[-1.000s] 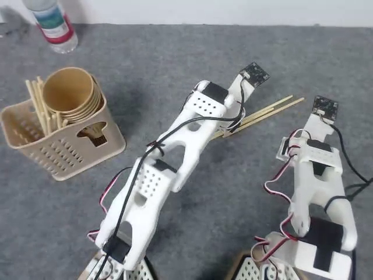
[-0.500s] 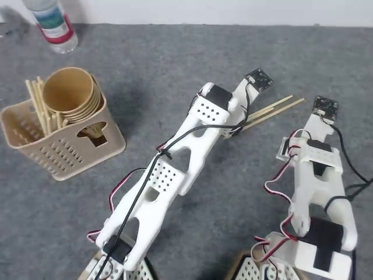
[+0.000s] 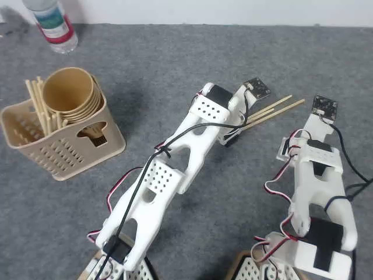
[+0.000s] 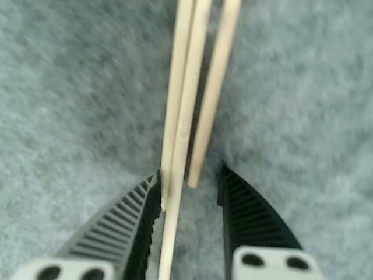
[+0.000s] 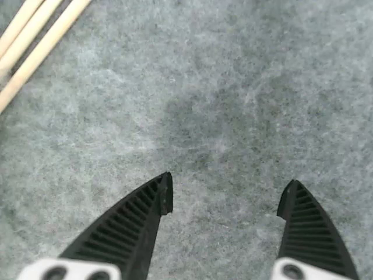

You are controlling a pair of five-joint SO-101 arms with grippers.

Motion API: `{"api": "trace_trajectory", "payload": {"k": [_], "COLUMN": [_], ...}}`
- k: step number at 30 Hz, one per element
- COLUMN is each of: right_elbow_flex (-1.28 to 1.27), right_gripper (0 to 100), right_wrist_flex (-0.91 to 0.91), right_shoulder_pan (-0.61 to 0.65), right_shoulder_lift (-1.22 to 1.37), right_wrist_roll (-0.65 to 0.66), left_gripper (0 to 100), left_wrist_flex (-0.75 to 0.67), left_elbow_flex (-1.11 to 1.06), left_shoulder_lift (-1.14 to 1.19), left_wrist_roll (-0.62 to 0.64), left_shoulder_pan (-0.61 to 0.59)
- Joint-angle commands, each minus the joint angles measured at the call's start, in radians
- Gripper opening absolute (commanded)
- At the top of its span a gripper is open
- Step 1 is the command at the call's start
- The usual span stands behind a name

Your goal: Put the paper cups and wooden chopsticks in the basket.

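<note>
The left claw [image 4: 189,178] sat narrowly parted astride the wooden chopsticks [image 4: 192,87]. The right claw [image 5: 224,192] gaped wide over the table [image 5: 233,87].

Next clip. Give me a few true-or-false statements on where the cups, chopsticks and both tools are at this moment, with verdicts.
1. The paper cups sit stacked inside the basket. True.
2. Every chopstick is already in the basket. False: loose chopsticks lie on the carpet between the arms.
3. The left tool is open, with the loose chopsticks' ends between its fingers. True.
4. The right tool is shut on a chopstick. False: it is open over bare carpet.
5. A bottle lies in the basket. False: the bottle is on the carpet, outside the basket.
</note>
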State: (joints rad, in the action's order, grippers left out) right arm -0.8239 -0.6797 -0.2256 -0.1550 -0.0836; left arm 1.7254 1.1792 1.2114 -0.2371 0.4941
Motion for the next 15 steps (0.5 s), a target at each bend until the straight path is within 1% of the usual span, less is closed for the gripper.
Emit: {"api": "trace_trajectory", "payload": {"k": [1, 4, 9, 15], "right_elbow_flex": [0.0, 0.0, 0.0, -0.002], "right_gripper": [29.9, 29.9, 29.9, 29.9], "right_wrist_flex": [0.007, 0.007, 0.007, 0.007], "right_shoulder_pan": [0.012, 0.012, 0.012, 0.028], "right_shoulder_lift": [-0.051, -0.051, -0.051, -0.051], "right_wrist_roll": [0.017, 0.017, 0.017, 0.017], "left_gripper": [16, 14, 1, 1], "left_wrist_flex": [0.032, 0.032, 0.032, 0.032], "left_elbow_flex": [-0.124, -0.131, -0.173, -0.197], "left_shoulder_lift": [-0.08, -0.08, -0.087, -0.089], "left_wrist_roll": [-0.025, -0.025, -0.109, -0.123], "left_shoulder_pan": [0.006, 0.006, 0.008, 0.008]}}
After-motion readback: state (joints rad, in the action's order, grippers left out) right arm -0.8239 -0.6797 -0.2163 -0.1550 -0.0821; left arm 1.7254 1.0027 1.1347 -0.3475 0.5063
